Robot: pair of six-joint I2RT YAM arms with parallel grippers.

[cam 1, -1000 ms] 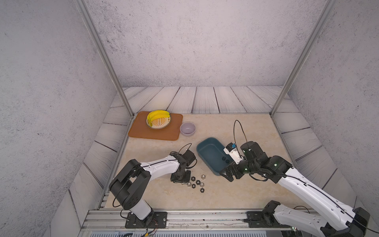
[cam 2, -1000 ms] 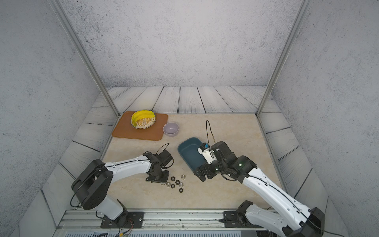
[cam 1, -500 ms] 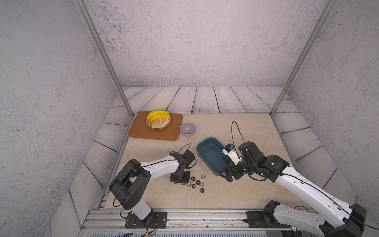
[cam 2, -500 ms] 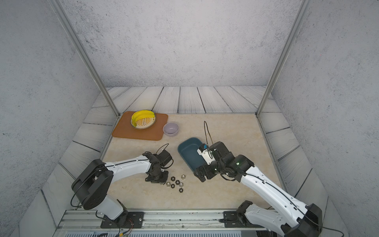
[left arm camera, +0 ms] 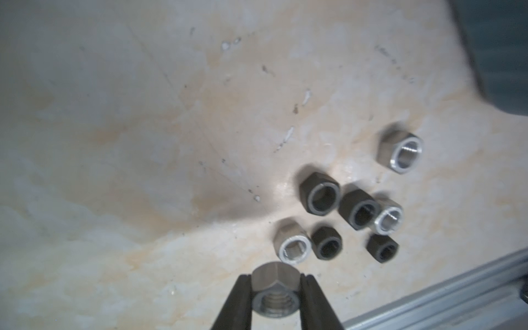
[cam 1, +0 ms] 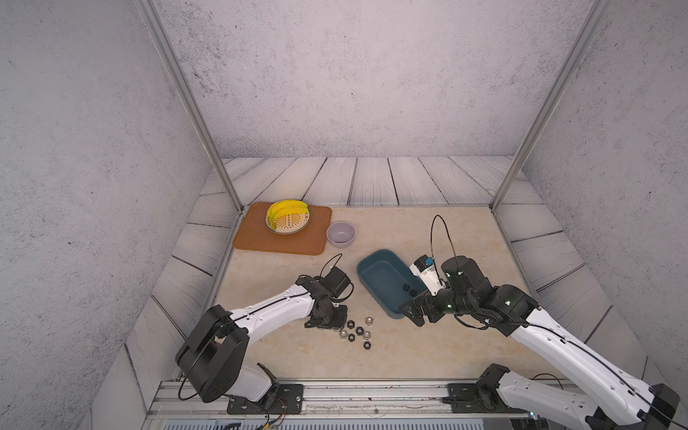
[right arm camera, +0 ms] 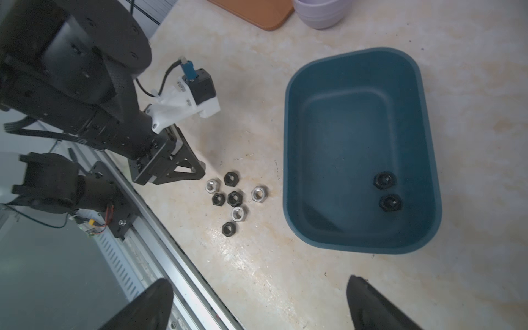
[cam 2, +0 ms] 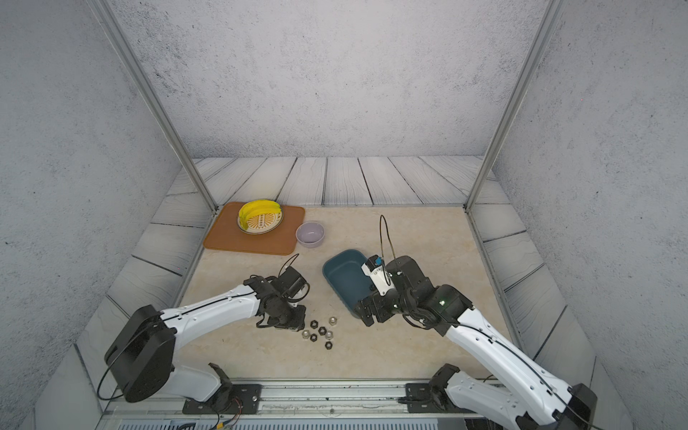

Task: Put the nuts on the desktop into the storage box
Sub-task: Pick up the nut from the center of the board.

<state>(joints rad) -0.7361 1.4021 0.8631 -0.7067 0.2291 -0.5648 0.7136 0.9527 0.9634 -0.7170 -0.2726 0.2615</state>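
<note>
L gripper point(left arm camera: 275, 283) is pinching a silver nut point(left arm camera: 273, 297) btwn its tips, just above the desktop point(left arm camera: 143, 143); it's lifted already. R gripper point(right arm camera: 257, 285) is hanging wide open, empty, near the box point(right arm camera: 287, 143). Two black nuts point(right arm camera: 384, 180) are lying in the box. Seven loose nuts point(right arm camera: 234, 198) are sitting clustered btwn L gripper and box. Risk: the grip is tip-only, so the nut may be twisting out on the lift & scattering the cluster. R arm is crowding the box, so L's approach could be clipping it.

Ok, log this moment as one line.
left gripper: shut on silver nut | right gripper: open | storage box: two black nuts | desktop: seven loose nuts
</note>
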